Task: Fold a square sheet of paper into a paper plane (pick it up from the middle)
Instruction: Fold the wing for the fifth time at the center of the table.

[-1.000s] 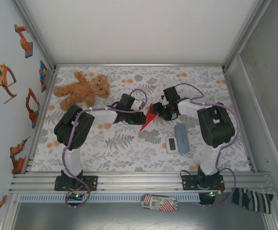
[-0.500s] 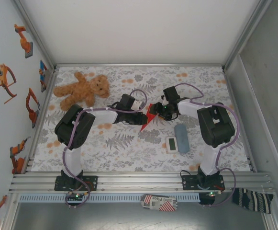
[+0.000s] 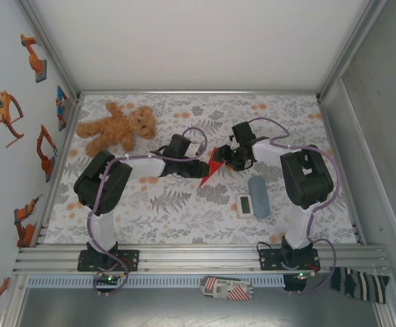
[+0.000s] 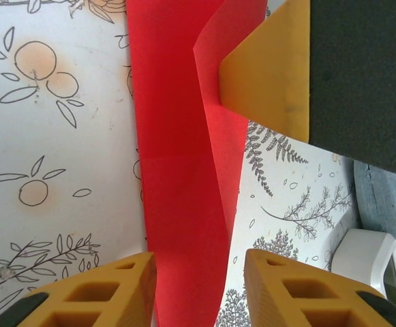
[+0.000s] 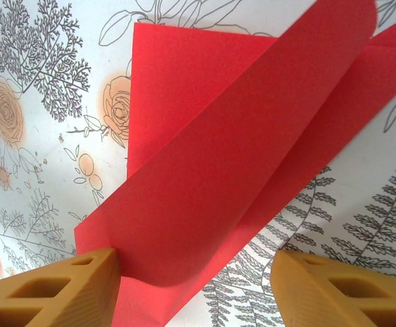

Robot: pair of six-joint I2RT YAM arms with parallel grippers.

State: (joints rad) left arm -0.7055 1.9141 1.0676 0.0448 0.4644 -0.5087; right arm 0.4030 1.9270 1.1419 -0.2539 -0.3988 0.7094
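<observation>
At tabletop (image 3: 184,211) centre: paper (image 3: 211,167) with raised, uncreased flap; left gripper (image 4: 198,262) and right gripper (image 5: 196,266), both released, have barely shifted, so the fold remains unfinished.

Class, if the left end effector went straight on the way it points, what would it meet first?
The paper, lying between the open fingers of the left end effector. Beyond it, probably a finger of the right end effector, though depth is unclear.

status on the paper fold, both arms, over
Left gripper open, jaws astride the red paper. Right gripper open, jaws either side of its raised flap. Timer and grey-blue block lie apart from it, nothing in the way.
</observation>
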